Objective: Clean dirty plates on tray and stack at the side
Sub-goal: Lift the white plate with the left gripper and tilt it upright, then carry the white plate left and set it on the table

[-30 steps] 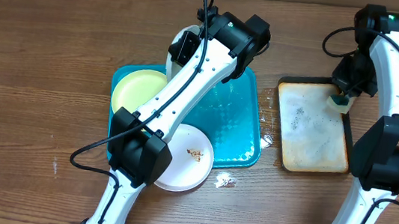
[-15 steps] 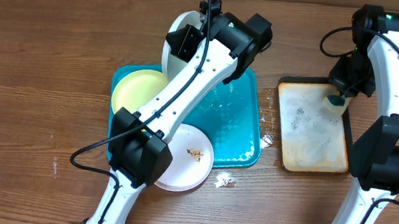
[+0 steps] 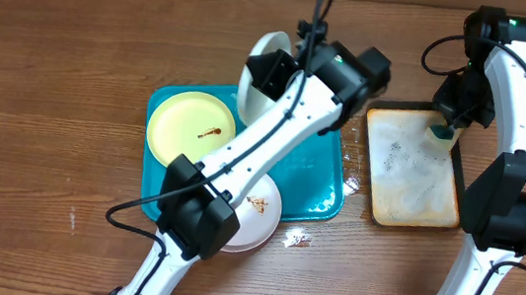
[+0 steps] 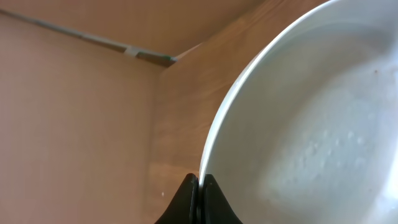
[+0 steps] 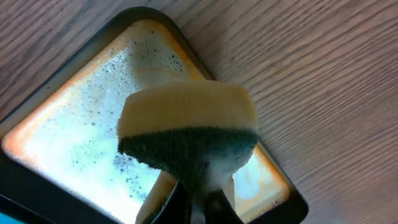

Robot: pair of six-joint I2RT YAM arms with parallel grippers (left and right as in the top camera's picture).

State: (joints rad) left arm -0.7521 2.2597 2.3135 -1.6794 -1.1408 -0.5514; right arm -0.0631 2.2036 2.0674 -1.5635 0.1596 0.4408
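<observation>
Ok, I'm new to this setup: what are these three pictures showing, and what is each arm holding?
Two robot arms stand at a wooden table. The overhead picture looks straight down; the other two come from a camera on each wrist. The left gripper is shut on the rim of a white plate, tilted up on edge behind the blue tray. The right gripper is shut on a sponge over the soapy tan tray. A smeared yellow plate and a second white plate with crumbs sit on the blue tray.
</observation>
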